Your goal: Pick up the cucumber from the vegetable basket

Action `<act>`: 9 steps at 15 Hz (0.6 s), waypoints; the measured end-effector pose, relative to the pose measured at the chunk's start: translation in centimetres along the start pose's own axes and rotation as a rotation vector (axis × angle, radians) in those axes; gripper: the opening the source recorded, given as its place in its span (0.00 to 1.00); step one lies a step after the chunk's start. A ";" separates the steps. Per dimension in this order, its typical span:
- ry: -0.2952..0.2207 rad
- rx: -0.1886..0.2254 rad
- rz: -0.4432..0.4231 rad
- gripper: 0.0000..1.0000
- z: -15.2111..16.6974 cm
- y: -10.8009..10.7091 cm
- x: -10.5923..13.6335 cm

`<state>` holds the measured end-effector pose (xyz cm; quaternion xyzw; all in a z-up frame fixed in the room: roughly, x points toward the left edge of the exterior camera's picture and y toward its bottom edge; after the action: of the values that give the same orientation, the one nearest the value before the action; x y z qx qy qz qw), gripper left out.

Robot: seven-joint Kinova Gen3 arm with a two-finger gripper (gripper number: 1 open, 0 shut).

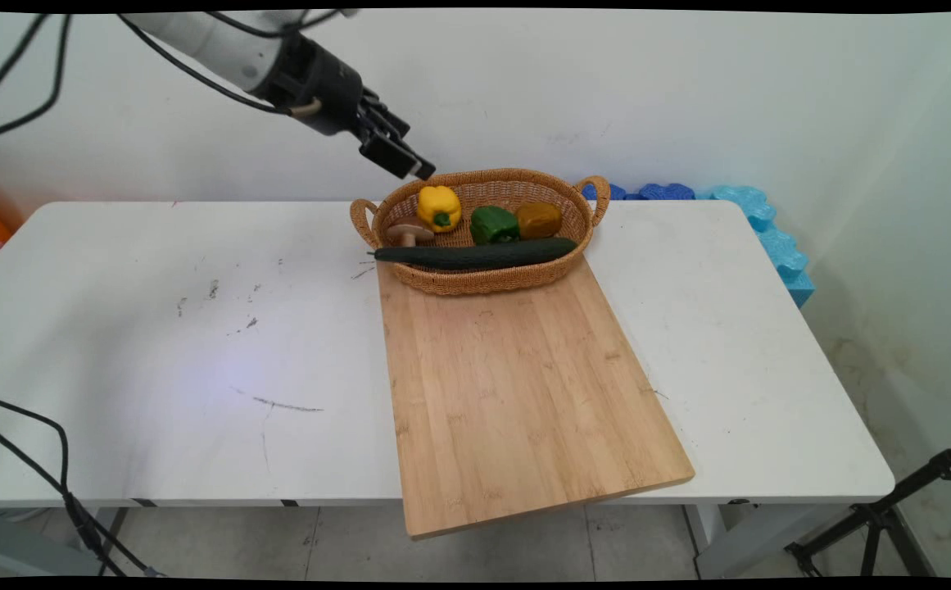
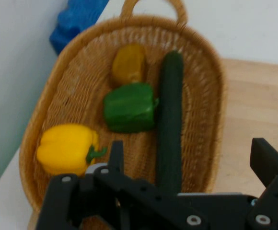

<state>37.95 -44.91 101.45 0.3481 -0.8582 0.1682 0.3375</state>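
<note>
My gripper point(image 1: 416, 166) hangs open and empty in the air above the left end of an oval wicker basket point(image 1: 483, 283). Inside the basket lie a yellow bell pepper point(image 1: 439, 206), a green bell pepper point(image 1: 493, 224), a brownish-orange pepper point(image 1: 538, 219), a brown mushroom point(image 1: 409, 233) and a long dark cucumber point(image 1: 475, 254) along the near side. In the hand view the gripper point(image 2: 191, 158) stands over the cucumber point(image 2: 170, 120), with the yellow pepper point(image 2: 64, 148) closest on the left, then the green pepper point(image 2: 128, 107) and the brownish pepper point(image 2: 128, 64). The basket's rim point(image 2: 214, 76) curves round them.
A bamboo cutting board point(image 1: 516, 385) lies in front of the basket and overhangs the table's point(image 1: 156, 344) near edge. Blue foam pieces point(image 1: 770, 238) sit at the back right corner. Black cables hang at the left.
</note>
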 end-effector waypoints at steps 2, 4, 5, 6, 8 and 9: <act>-0.032 0.009 -0.024 1.00 1.4 -0.6 -0.2; -0.066 0.017 -0.050 1.00 2.9 -1.2 -0.4; -0.084 0.020 -0.063 1.00 3.8 -1.5 -0.4; -0.104 0.021 -0.076 1.00 4.9 -1.8 -0.5; -0.141 0.020 -0.099 1.00 6.8 -2.2 -0.7; -0.159 0.018 -0.111 1.00 7.8 -2.4 -0.8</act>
<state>36.45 -50.32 95.43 0.4102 -0.8602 0.1288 0.2742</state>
